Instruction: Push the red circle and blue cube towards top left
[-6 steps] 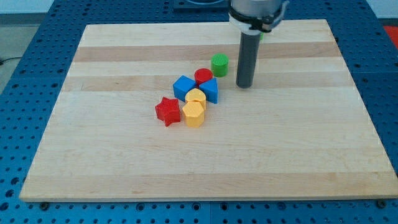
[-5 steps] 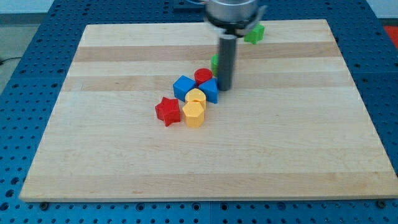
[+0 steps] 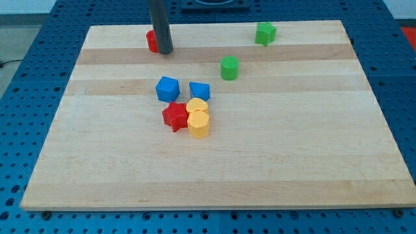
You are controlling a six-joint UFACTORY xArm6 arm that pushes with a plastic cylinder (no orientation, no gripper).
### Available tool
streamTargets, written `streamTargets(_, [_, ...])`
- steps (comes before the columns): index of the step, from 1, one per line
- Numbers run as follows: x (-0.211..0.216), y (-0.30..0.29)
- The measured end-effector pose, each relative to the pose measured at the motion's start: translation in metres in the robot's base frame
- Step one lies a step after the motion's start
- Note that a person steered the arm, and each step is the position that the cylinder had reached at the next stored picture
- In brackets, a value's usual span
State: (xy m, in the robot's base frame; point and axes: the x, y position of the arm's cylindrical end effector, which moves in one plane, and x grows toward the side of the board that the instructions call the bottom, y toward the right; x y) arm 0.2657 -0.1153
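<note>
The red circle (image 3: pixel 151 41) sits near the board's top left, partly hidden behind the rod. My tip (image 3: pixel 164 51) rests on the board, touching the red circle's right side. The blue cube (image 3: pixel 168 88) lies near the middle, well below my tip. A second blue block (image 3: pixel 200 90) sits just right of it.
A red star (image 3: pixel 174 117) and two yellow blocks (image 3: pixel 198 123) are clustered below the blue blocks. A green cylinder (image 3: pixel 229 67) stands right of centre and a green block (image 3: pixel 264 33) near the top right. The wooden board (image 3: pixel 312 156) lies on a blue pegboard table.
My tip swept from right of the cluster up to the top left, carrying the red circle there. The blue cube shifted left and the other blue block moved slightly left too.
</note>
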Motion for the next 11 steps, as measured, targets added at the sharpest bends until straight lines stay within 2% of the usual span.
streamTargets(1, [-0.018,-0.015])
streamTargets(2, [0.046,-0.021])
streamTargets(3, [0.109,-0.084])
streamTargets(4, [0.161,-0.064])
streamTargets(6, [0.187,0.008])
streamTargets(7, [0.181,0.045])
streamTargets(8, [0.145,0.032])
streamTargets(9, [0.134,-0.014])
streamTargets(11, [0.156,-0.104])
